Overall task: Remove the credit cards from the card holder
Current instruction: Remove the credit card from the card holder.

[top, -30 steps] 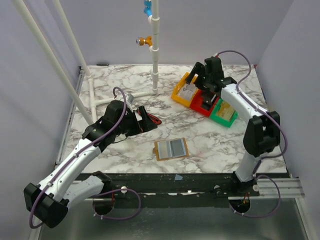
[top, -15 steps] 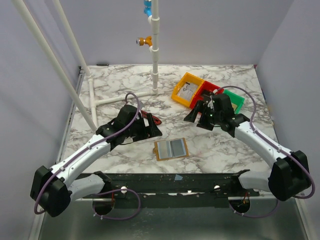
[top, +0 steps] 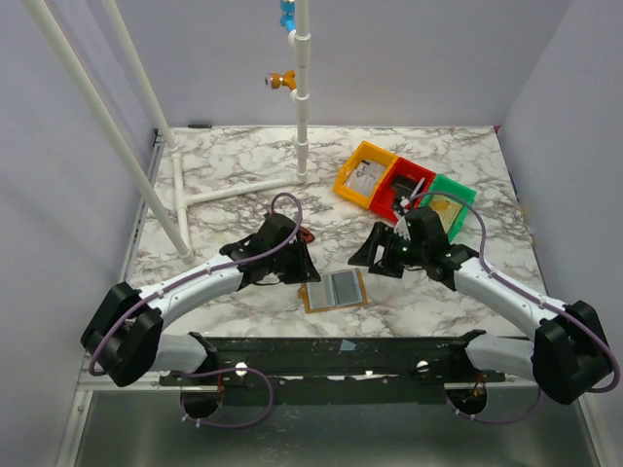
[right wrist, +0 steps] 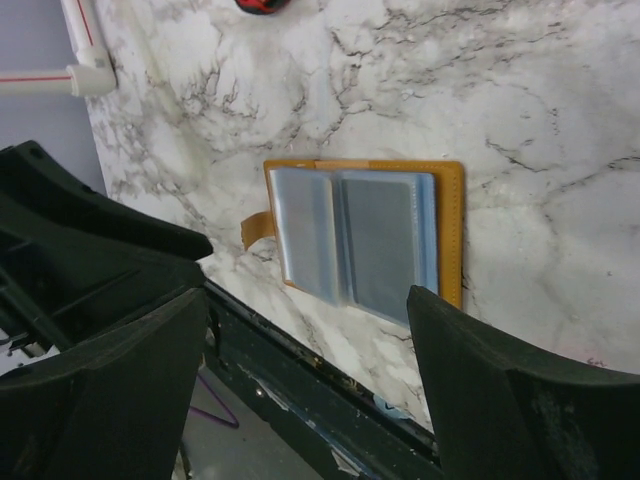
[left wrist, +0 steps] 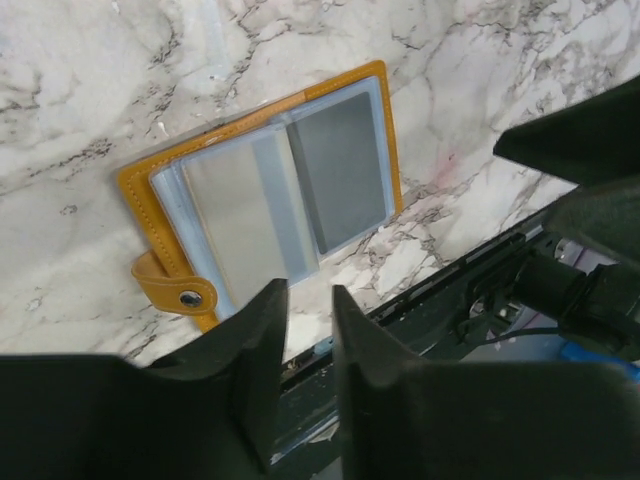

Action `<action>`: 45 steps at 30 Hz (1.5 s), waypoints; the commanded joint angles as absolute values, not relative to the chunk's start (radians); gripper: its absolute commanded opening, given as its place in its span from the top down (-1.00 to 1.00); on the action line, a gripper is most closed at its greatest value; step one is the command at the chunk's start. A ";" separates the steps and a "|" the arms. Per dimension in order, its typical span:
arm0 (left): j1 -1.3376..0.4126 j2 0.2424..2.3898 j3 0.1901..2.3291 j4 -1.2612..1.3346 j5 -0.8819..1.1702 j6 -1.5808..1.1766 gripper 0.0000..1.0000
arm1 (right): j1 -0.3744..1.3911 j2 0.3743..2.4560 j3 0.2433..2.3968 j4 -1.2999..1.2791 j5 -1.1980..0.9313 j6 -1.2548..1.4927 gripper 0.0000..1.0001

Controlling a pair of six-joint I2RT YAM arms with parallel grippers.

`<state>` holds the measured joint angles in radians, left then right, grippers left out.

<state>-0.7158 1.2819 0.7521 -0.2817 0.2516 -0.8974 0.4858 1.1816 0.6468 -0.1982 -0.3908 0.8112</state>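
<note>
Mustard-brown card holder (left wrist: pixel 262 190), open flat

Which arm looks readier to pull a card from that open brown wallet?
Probably the left: its jaws stand narrow, tips still well above the table, short of the open card holder. The right's jaws gape wide and look farther back.

Card holder (top: pixel 333 290) mustard-brown outside, grey-blue inside; table (top: pixel 243 165) grey-veined white marble.
</note>
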 commanded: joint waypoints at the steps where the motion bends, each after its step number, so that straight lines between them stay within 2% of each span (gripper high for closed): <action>1: -0.720 1.316 0.728 -0.222 0.262 -0.902 0.64 | 0.522 1.185 0.627 -0.162 -0.367 0.816 -0.54; 4: -0.720 1.348 0.724 -0.204 0.273 -0.901 0.88 | 0.552 1.201 0.627 -0.178 -0.314 0.809 -0.36; 7: -0.721 1.377 0.723 -0.188 0.279 -0.901 0.98 | 0.566 1.220 0.613 -0.171 -0.306 0.805 -0.04; 14: -0.721 1.440 0.711 -0.176 0.272 -0.900 1.00 | 0.620 1.285 0.608 -0.156 -0.264 0.818 0.49; 17: -0.722 1.461 0.700 -0.167 0.270 -0.903 1.00 | 0.631 1.307 0.607 -0.171 -0.230 0.815 0.63; 23: -0.722 1.501 0.689 -0.169 0.257 -0.904 1.00 | 0.640 1.329 0.614 -0.215 -0.151 0.799 0.63; 27: -0.721 1.521 0.691 -0.170 0.257 -0.905 1.00 | 0.640 1.341 0.596 -0.188 -0.168 0.802 0.28; 45: -0.721 1.531 0.695 -0.179 0.255 -0.902 1.00 | 0.657 1.386 0.589 -0.121 -0.206 0.829 0.25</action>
